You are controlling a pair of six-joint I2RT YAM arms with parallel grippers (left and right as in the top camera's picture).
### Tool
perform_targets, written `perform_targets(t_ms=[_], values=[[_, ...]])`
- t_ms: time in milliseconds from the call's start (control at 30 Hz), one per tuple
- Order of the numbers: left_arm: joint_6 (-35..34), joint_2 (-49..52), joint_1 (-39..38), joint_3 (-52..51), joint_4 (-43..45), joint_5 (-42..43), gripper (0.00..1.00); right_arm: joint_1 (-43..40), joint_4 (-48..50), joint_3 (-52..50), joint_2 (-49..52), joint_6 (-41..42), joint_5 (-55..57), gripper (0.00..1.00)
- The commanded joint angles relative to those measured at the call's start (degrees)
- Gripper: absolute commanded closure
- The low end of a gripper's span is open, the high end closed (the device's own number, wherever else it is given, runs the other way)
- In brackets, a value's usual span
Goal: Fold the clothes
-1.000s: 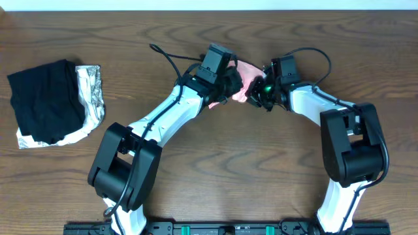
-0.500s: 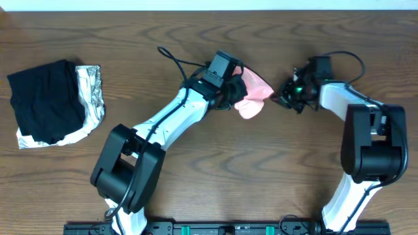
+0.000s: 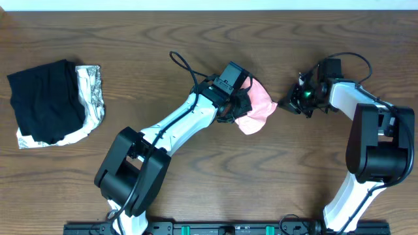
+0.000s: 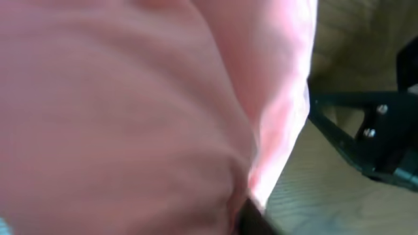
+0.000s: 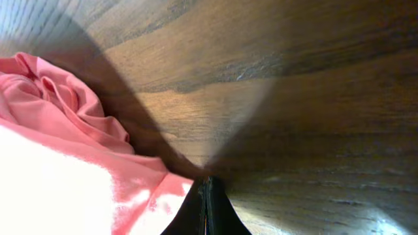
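So the salmon-pink thin-fabric T-shirt is nowhere near flat. It's one crumpled wad in the middle of the brown wooden table, bunched right up against the left gripper. None of the lettering is showing, and there's no hem or sleeve I could pick out.

Left wrist cam is basically wall-to-wall pink, so the cloth is draped over or pressed against those fingers. I honestly can't tell how far apart they are or whether they're pinching any of it.

The right gripper is easier. Its fingertips are squeezed together to a point, with a corner of the cloth between them. It sits just beside the wad's right edge, with the fabric off to its own left, gripped by its corner as far as I can see.

The lump has no real long axis, maybe a bit longer front-to-back than side-to-side. The left arm is on it and the right has its corner, so they're on opposite sides of the wad. My guess is the next thing is getting two corners and pulling it apart sideways to spread it out.

The black folded garment and silvery-white patterned cloth are well off to the left, out of the way.
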Motion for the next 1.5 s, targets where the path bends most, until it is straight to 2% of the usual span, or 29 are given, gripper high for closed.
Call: perform_targets(t_ms=[0,100,367,567,633,733,833,1000,1067,1200,1367,1467], values=[[0.8,0.0,0.1,0.9,-0.2,-0.9,0.65,-0.2,-0.9,-0.7,0.6,-1.8,4.0,0.98],[1.4,0.0,0.1,0.9,-0.2,-0.1,0.58,-0.2,-1.0,-0.7,0.6,-2.9,4.2,0.98],[5.7,-2.7,0.1,0.9,-1.5,2.6,0.57,-0.2,-3.3,-0.7,0.6,-3.3,9.4,0.98],[5.9,-8.7,0.5,0.9,-8.9,3.1,0.44,-0.2,-3.7,-0.7,0.6,-4.3,9.7,0.97],[5.9,-10.5,1.2,0.9,-11.6,3.1,0.44,-0.2,-3.7,-0.7,0.6,-4.3,9.8,0.97],[7.1,-13.3,3.1,0.9,-15.4,1.2,0.41,-0.2,-4.1,-0.7,0.6,-4.8,10.6,0.97],[12.6,-15.6,5.8,0.9,-16.4,-1.3,0.34,-0.2,-4.8,-0.7,0.6,-5.7,11.2,0.96],[18.6,-15.9,15.0,0.9,-15.4,0.4,0.27,-0.2,-5.7,-0.7,0.6,-6.7,11.2,0.96],[22.2,-14.4,19.5,0.9,-13.8,6.6,0.23,-0.2,-6.1,-0.7,0.6,-6.9,11.1,0.95],[27.6,-8.7,26.0,0.9,-10.6,22.8,0.22,-0.2,-6.8,-0.8,0.6,-7.3,11.2,0.95],[33.5,-0.4,28.9,0.9,-7.3,38.6,0.22,-0.1,-7.6,-0.8,0.6,-7.8,11.2,0.95],[34.1,3.3,29.0,0.9,-5.3,43.5,0.22,-0.1,-7.9,-0.8,0.6,-8.2,11.2,0.95]])
